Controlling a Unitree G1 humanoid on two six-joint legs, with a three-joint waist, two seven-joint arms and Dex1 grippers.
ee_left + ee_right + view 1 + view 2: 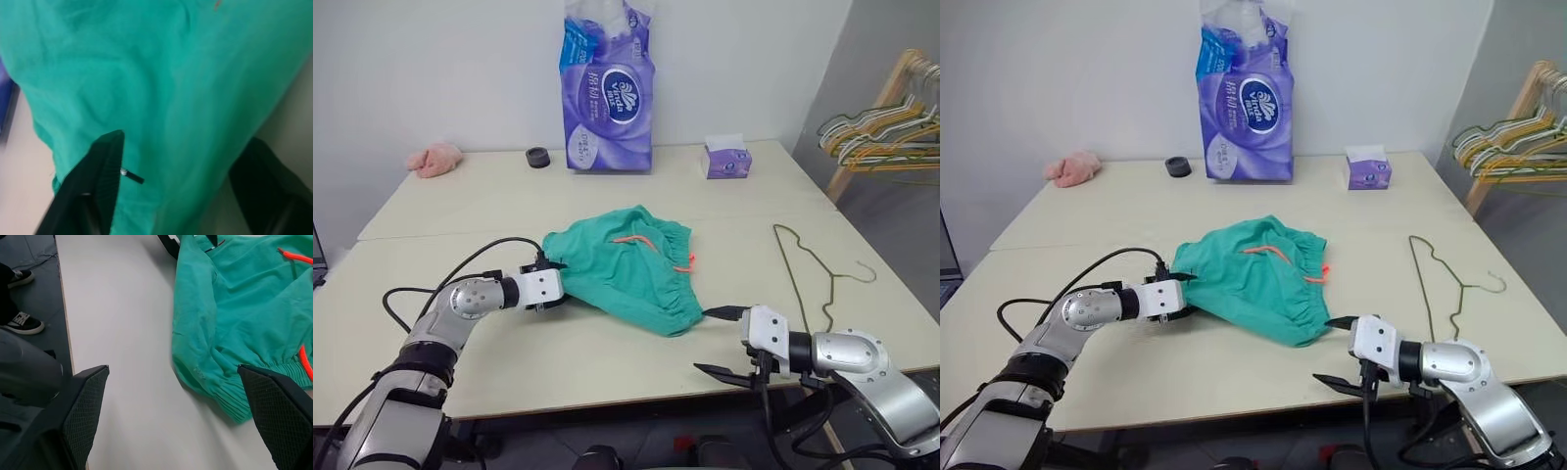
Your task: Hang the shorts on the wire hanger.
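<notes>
Left wrist view showed the left gripper (176, 166) half-closed around the shorts (625, 264); right gripper (729, 343) gaped empty at lower right. Next, probably closing the right gripper on them too.

From where I sit this looks like a plain test room set up for laundry chores rather than a lived-in home: a bare white wall (431, 69), a dark floor, and two pale tables (607, 362) pushed together with a seam between them. The props are household ones (a bulk pack of tissues (609, 88), a small tissue box (726, 157), a pink cloth (434, 158), a roll of tape (538, 157)), and a wooden rack (871, 117) of bunched hangers (886, 132) stands at the right. A person's sneakers (22, 323) show on the floor beside the table.
</notes>
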